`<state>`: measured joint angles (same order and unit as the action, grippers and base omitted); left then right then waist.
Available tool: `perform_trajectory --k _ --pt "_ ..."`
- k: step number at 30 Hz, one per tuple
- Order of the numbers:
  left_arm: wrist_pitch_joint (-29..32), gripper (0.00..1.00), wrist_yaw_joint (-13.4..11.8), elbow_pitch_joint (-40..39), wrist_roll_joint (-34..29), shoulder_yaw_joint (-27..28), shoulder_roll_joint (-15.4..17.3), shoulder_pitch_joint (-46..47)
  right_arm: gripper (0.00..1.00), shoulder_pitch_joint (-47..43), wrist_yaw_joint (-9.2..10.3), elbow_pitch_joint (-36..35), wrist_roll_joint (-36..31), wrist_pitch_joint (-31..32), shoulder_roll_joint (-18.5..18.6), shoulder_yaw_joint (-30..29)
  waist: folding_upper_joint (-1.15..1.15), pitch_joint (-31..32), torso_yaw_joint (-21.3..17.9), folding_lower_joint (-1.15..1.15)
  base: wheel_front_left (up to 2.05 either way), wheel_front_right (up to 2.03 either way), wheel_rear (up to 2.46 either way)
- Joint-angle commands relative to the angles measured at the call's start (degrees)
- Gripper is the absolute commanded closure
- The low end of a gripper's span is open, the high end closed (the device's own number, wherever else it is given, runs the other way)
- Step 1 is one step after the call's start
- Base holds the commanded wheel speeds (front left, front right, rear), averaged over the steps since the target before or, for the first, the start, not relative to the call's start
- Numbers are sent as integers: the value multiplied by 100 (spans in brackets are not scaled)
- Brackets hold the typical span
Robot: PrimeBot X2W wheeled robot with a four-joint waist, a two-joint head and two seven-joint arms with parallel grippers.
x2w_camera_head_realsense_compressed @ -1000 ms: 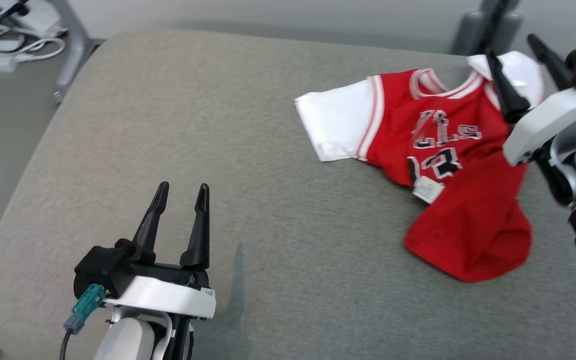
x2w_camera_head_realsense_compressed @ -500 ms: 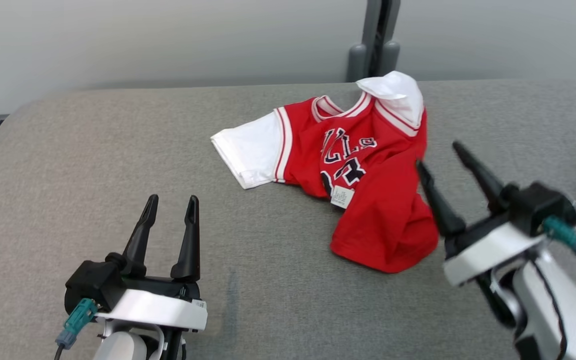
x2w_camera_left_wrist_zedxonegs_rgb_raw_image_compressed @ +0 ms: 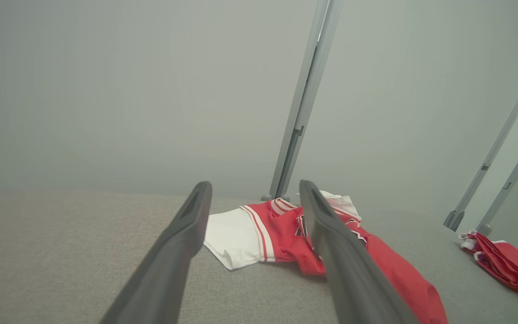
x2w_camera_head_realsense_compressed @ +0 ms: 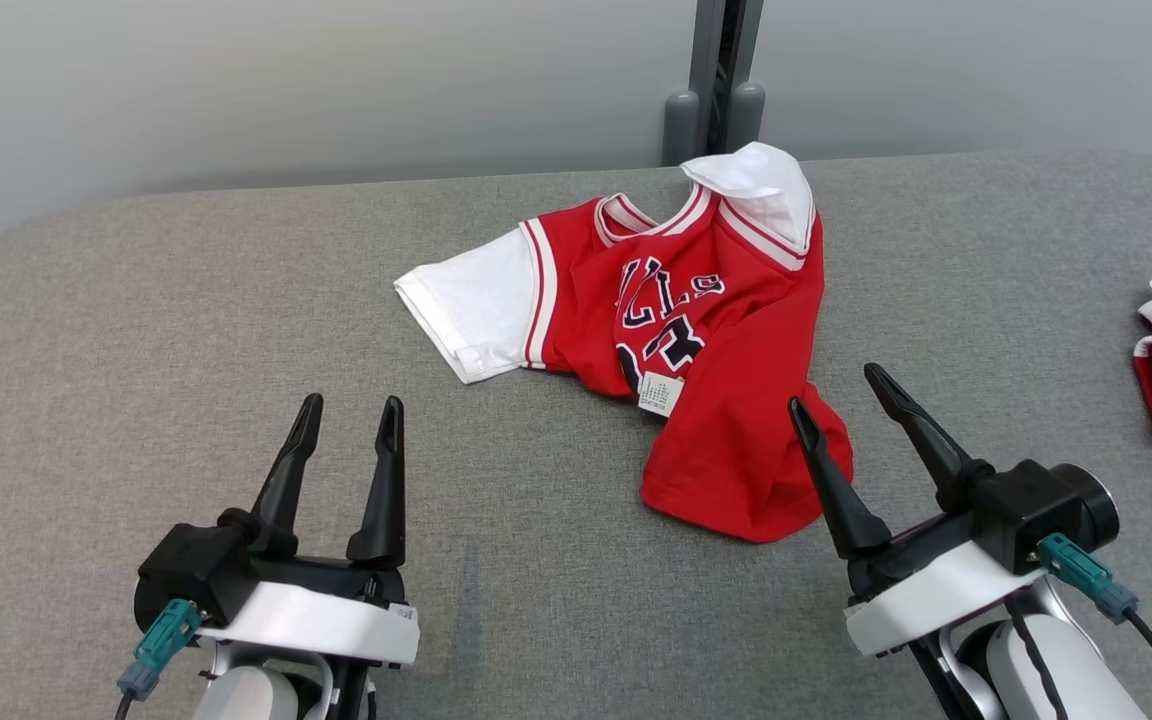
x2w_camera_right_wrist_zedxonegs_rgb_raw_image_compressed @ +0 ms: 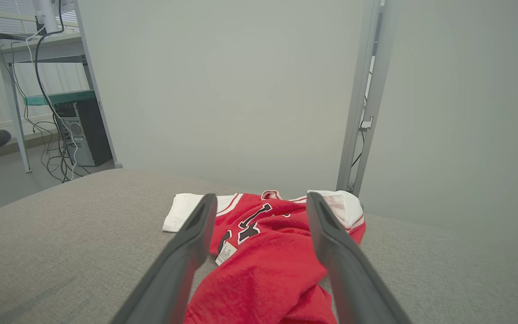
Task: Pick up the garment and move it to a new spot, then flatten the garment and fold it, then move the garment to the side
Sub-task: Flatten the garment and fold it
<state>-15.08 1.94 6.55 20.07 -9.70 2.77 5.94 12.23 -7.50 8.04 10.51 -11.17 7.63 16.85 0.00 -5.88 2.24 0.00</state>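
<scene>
At centre frame the garment [x2w_camera_head_realsense_compressed: 716, 470] lies rumpled on the tabletop [x2w_camera_head_realsense_compressed: 186, 300]; with the jaws of your left gripper [x2w_camera_head_realsense_compressed: 353, 400] and right gripper [x2w_camera_head_realsense_compressed: 833, 388] apart and empty, pinch the near red hem deep with the right

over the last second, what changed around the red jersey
The right gripper drew back from the far white sleeve of the red jersey to near its hem, open and holding nothing. The head camera also swung, so the whole view shifted. The left gripper stayed open and idle; the jersey lies crumpled as before.
</scene>
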Motion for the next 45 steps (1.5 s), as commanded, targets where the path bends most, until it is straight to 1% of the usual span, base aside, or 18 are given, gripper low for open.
perform_trajectory --k 1,11,13,17,23,27,29,33,36,38,40,45 --pt "-11 0 14 14 -34 -1 25 30 0 -84 3 -78 -46 41 -6 -56 0 3 4 0 0 0 0" --pt "-11 0 -20 9 -36 -70 26 -38 0 -220 3 -158 -179 45 -113 -163 0 32 -8 0 0 0 0" --pt "-10 0 -25 3 -32 -72 25 -52 0 -252 3 -151 -273 6 -153 -285 0 28 -11 0 0 0 0" --pt "-10 0 -37 0 -30 -62 25 -76 0 -398 3 -116 -468 -83 -322 -736 0 38 -12 0 0 0 0" --pt "-11 0 -45 4 -36 -31 26 -107 0 -599 3 -129 -654 -216 -451 -1283 0 52 -5 0 0 0 0" --pt "-11 0 -81 41 -39 -7 26 -140 0 -678 3 -100 -508 -270 -463 -1476 0 65 4 0 0 0 0" --pt "-11 0 -89 48 -38 1 25 -166 0 -702 3 -33 -301 -296 -465 -1333 0 73 6 0 0 0 0" --pt "-11 0 -86 63 -15 -40 28 -151 0 -694 3 272 -47 -318 -460 -607 0 56 58 0 0 0 0" --pt "-11 0 -80 76 14 -90 25 -90 0 -529 3 667 -29 -351 -456 44 0 22 135 0 0 0 0" --pt "-11 0 -58 94 12 -117 27 -50 0 -374 3 1035 84 -370 -446 300 0 -15 211 0 0 0 0" --pt "-11 0 -46 117 15 -158 26 -4 0 -178 3 1488 76 -373 -453 466 0 -50 314 0 0 0 0" --pt "-11 0 -59 165 13 -257 27 58 0 267 3 2466 144 -404 -455 520 0 -130 610 0 0 0 0"
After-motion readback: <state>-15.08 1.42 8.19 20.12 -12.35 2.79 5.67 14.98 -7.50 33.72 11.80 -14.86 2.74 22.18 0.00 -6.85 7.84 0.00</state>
